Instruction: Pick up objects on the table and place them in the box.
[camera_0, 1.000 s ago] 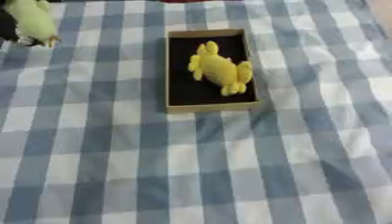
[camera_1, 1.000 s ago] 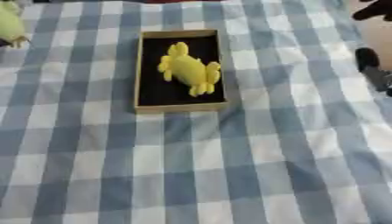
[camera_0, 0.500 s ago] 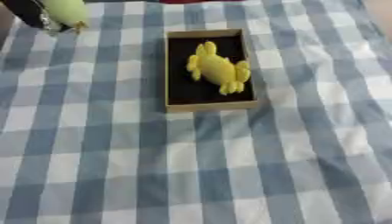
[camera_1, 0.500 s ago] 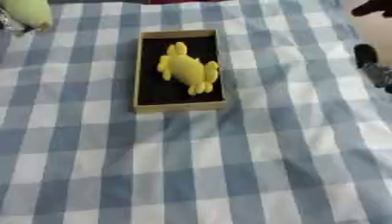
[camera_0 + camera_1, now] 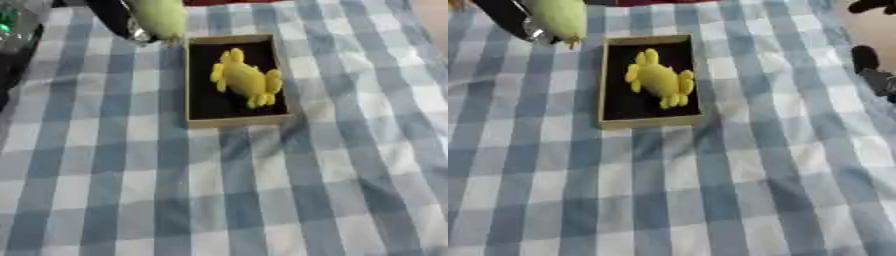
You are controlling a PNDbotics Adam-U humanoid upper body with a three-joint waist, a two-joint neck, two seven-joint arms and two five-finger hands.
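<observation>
A shallow cardboard box (image 5: 194, 85) with a black inside lies on the checked cloth, with a yellow soft toy (image 5: 246, 78) in it. My left hand (image 5: 115, 19) comes in from the top left and is shut on a pale green rounded object (image 5: 163, 17), which hangs just beyond the box's far left corner. My right hand (image 5: 874, 76) shows only as dark shapes at the right edge, away from the box.
The blue and white checked tablecloth (image 5: 227, 190) covers the whole table. A dark part of my left arm with a green spot (image 5: 10, 30) shows at the far left edge. Bare floor shows past the table's right side (image 5: 881, 30).
My left hand has carried the green object rightward from the far left corner to just beside the box's far left corner. The box, the yellow toy and the right hand have stayed put.
</observation>
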